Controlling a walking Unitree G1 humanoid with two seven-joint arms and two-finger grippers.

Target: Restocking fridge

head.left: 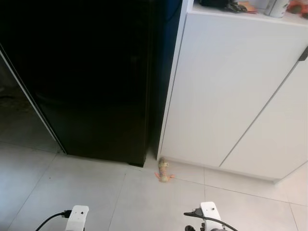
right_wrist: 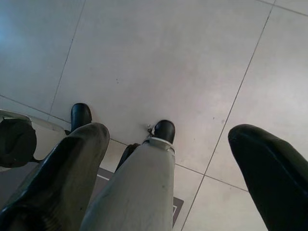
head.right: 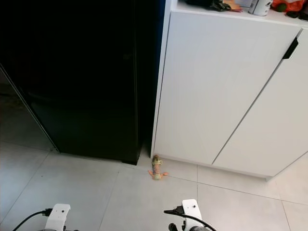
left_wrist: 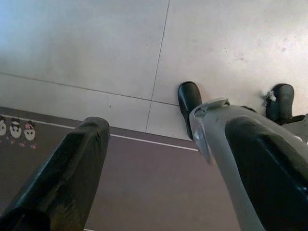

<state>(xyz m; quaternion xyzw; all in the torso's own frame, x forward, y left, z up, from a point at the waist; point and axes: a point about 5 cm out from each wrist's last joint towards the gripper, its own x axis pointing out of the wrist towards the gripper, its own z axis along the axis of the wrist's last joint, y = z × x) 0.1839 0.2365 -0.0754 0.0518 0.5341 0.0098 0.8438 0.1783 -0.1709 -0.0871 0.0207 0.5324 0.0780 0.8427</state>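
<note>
We stood facing the black fridge point(head.left: 91, 82), its door closed, so restocking hadn't begun. A white cabinet point(head.left: 226, 91) sat just to the fridge's right, and a small toy point(head.left: 164, 170) lay on the floor tiles point(head.left: 96, 192) at the gap between them. Both arms were moving, pointing at the floor: left gripper point(left_wrist: 159, 163) spread and empty, right gripper point(right_wrist: 168, 159) likewise, likely because we hadn't picked up any stock.

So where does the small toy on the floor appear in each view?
Left eye view: small toy on the floor tiles, below the gap between black fridge and white cabinet.
Right eye view: same spot.
Wrist views: floor tiles and the robot's feet, no toy.
Shared landmark: the cabinet's lower left corner.
</note>
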